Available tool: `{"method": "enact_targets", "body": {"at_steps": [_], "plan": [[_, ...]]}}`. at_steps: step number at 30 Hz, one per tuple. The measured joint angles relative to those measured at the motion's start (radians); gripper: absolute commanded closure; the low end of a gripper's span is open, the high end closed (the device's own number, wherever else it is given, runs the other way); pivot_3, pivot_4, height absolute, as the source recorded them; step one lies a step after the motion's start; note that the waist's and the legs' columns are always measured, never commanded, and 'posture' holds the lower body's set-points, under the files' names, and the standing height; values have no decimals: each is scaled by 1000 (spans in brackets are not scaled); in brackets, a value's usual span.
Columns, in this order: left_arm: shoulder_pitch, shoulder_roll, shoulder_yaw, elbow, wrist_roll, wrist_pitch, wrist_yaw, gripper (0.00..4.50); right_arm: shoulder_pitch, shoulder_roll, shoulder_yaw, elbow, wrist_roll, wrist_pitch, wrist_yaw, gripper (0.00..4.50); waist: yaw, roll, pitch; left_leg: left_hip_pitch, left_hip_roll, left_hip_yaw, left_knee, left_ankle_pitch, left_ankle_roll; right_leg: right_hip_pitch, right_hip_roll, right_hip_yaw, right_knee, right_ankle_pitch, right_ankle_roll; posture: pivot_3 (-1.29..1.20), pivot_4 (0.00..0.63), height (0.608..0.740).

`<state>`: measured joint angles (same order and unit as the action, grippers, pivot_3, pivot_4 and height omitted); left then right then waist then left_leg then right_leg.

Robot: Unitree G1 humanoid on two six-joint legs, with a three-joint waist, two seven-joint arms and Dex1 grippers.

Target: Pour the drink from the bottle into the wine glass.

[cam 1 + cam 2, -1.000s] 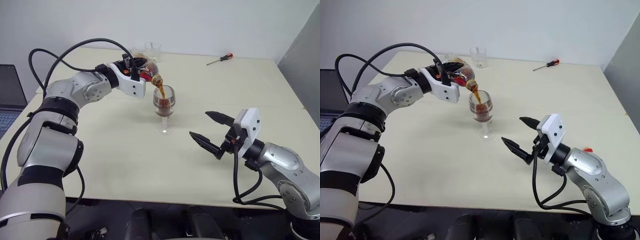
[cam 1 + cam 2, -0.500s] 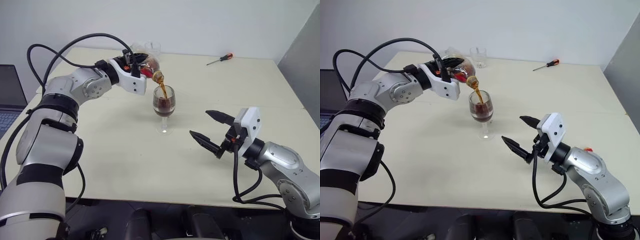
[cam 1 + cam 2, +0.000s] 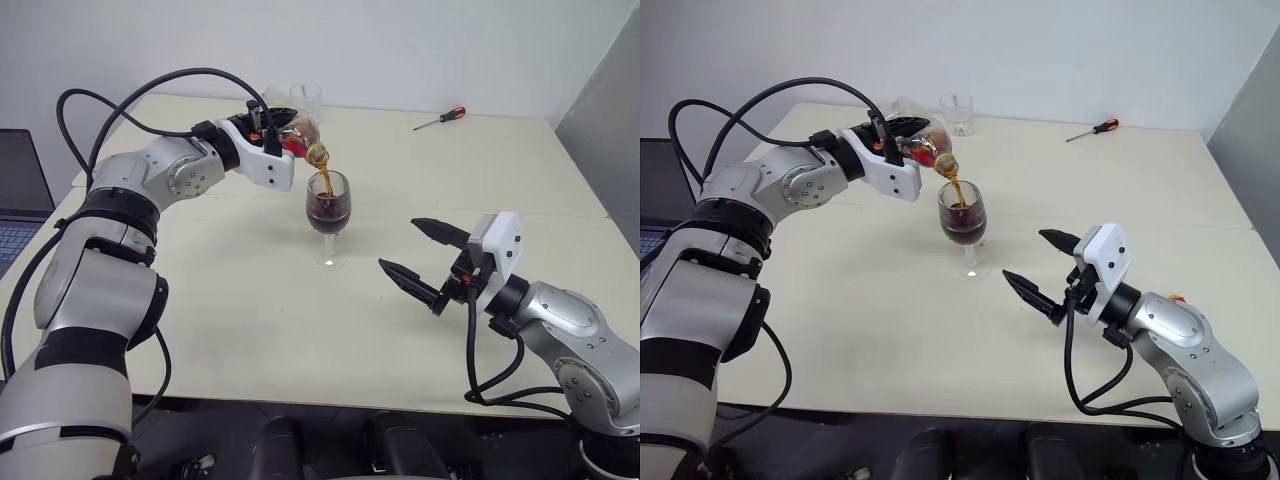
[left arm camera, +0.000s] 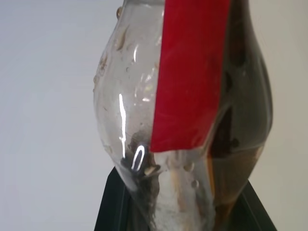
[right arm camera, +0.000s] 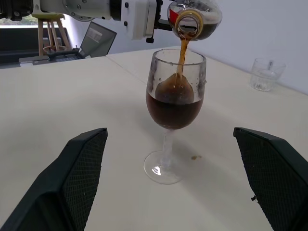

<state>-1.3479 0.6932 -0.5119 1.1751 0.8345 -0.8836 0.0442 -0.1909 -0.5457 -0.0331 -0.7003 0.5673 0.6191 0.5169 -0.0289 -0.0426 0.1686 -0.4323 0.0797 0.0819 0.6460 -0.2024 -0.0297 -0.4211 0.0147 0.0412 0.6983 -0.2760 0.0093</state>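
1. Left gripper [image 3: 268,128] is clamping the bottle [image 3: 297,133], tipped mouth-down just above the wine glass [image 3: 328,215] mid-table.
2. Drink [image 5: 173,109] is streaming in; bowl's about half full, so overflow's the risk if the tilt isn't eased.
3. Thin stem, flat foot: it's looking tippy.
4. Right gripper [image 3: 421,265] is idling wide open, empty, near the glass.
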Motion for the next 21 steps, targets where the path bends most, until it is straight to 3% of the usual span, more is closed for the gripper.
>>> {"method": "enact_targets", "body": {"at_steps": [5,12,18,21], "plan": [[2,-16,39,20,-80,1,-62,3744,-14,10,0,6,-4,0,-4,0,0,0,0,0,0,0,0,0,0,0,0,0,0,0,0,0,150,740],[54,-79,221,34,-367,33,-320,3745,-47,19,10,7,4,4,-9,0,-1,0,0,0,0,0,1,0,0,0,0,0,1,0,-1,0,150,740],[154,-136,449,28,-688,203,-593,3755,-106,13,15,8,11,21,-6,0,-4,0,0,0,0,0,1,0,0,0,0,0,2,0,-1,0,150,740],[213,-162,573,12,-841,357,-675,3757,-228,28,15,42,27,49,-25,0,-7,0,0,1,0,0,2,0,0,0,1,0,4,0,-1,0,150,740]]}}
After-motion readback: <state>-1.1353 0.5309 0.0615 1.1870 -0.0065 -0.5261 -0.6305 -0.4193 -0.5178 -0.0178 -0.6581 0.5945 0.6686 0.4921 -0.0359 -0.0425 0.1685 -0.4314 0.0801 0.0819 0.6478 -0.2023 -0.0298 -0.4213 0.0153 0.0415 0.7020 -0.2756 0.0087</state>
